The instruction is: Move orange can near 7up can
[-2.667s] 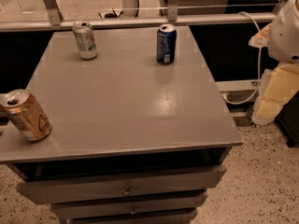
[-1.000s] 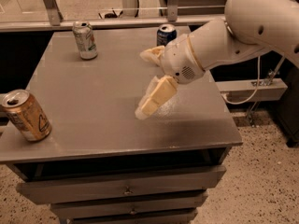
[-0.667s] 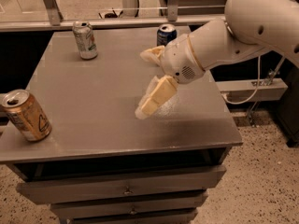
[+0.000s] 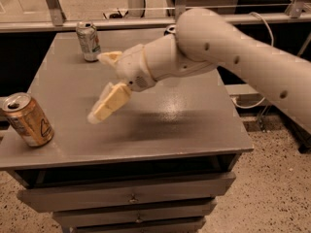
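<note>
The gripper hangs above the middle of the table, its two pale fingers spread wide and holding nothing. The orange can stands at the front left corner of the table, well apart from the gripper; it is gold-orange with a dark triangle outline, a white panel and a silver top, and it seems to lean a little. The 7up can stands upright at the back left of the table. The thick arm hides almost all of a dark can at the back edge.
</note>
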You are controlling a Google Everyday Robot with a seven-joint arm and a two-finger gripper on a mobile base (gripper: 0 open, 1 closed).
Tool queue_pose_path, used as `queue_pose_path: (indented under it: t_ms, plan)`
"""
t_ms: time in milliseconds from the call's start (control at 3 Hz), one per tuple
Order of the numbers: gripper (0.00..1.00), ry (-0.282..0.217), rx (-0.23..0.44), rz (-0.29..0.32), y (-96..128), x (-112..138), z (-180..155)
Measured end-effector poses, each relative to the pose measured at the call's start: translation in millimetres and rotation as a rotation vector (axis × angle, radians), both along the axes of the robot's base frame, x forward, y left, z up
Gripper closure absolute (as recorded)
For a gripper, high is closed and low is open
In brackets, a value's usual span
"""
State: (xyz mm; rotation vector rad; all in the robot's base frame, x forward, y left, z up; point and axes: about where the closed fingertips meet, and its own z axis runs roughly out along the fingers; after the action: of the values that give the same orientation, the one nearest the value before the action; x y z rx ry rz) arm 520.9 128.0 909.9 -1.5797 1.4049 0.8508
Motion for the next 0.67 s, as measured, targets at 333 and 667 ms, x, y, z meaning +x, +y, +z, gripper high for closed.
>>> queue_pose_path:
  t_ms: [333, 667]
  plan:
    - [0.0, 0.02, 0.099, 0.069, 61.1, 0.2, -10.8]
    - [0.0, 0.049, 0.146, 0.1, 84.1, -6.9, -17.1]
